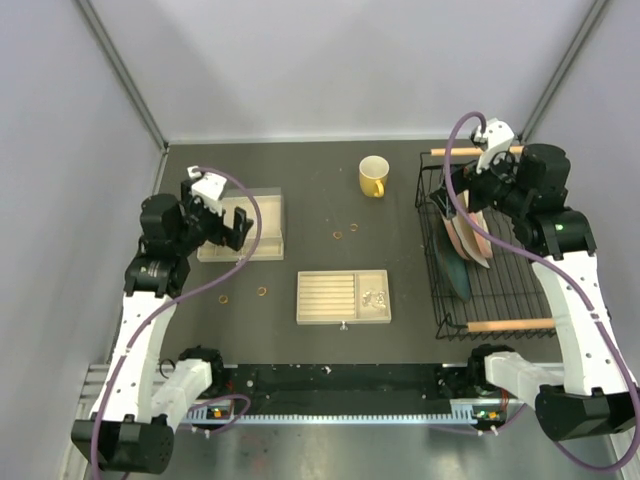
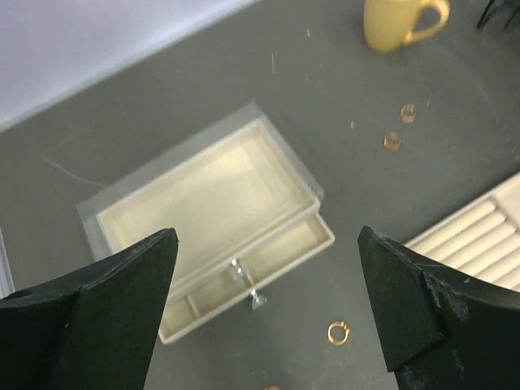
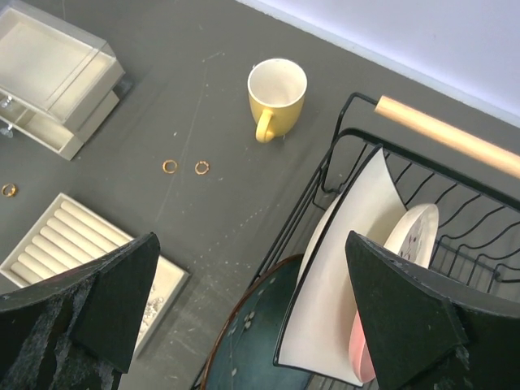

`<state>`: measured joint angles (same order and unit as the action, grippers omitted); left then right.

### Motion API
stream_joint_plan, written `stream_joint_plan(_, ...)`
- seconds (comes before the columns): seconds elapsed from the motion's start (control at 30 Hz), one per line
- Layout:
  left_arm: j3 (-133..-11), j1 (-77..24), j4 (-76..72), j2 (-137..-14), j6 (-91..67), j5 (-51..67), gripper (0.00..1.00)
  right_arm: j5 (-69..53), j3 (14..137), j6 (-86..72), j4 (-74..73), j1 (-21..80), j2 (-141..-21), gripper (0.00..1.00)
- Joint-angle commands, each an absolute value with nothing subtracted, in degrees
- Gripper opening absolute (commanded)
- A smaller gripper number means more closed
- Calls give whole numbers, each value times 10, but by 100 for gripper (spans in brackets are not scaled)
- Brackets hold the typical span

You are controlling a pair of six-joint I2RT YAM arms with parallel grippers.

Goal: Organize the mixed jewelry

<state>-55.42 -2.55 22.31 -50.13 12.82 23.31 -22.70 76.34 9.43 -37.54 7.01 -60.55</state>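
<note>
The mixed jewelry lies loose on the dark table. Two gold rings sit below the yellow mug and show in the right wrist view. Two more rings lie left of the cream slotted tray; one shows in the left wrist view. A silvery glittery cluster rests in the tray's right compartment. My left gripper is open and empty above a cream drawer box whose drawer stands pulled out. My right gripper is open and empty above the dish rack's left edge.
A yellow mug stands at the back centre. A black wire dish rack with wooden handles holds a white plate, a pink one and a dark teal one at the right. Grey walls enclose the table.
</note>
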Motion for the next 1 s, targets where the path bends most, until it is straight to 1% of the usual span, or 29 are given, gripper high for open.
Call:
stream_joint_plan(0.0, -498, -25, 295, -504, 230, 221, 99, -237, 743, 104, -368, 76, -605, 99)
stream_joint_plan(0.13, -430, -25, 310, -495, 295, 189, 97, -236, 728, 106, -367, 75, -608, 99)
stream_joint_plan(0.23, -406, -25, 341, -487, 358, 199, 96, -239, 718, 107, -366, 75, -610, 99)
stream_joint_plan(0.27, -403, -25, 349, -488, 372, 200, 96, -243, 715, 106, -365, 76, -610, 99)
stream_joint_plan(0.37, -400, -24, 388, -502, 414, 202, 91, -250, 701, 106, -359, 75, -613, 99)
stream_joint_plan(0.5, -408, -16, 424, -541, 462, 196, 84, -255, 685, 110, -358, 76, -613, 99)
stream_joint_plan(0.57, -426, -11, 469, -569, 482, 194, 82, -256, 679, 117, -357, 76, -611, 99)
stream_joint_plan(0.67, -441, -4, 498, -596, 500, 192, 77, -260, 662, 125, -354, 76, -605, 99)
stream_joint_plan(0.77, -441, -4, 497, -606, 502, 187, 73, -265, 646, 128, -349, 76, -602, 99)
stream_joint_plan(0.97, -427, -4, 483, -629, 492, 171, 67, -269, 625, 137, -341, 76, -601, 99)
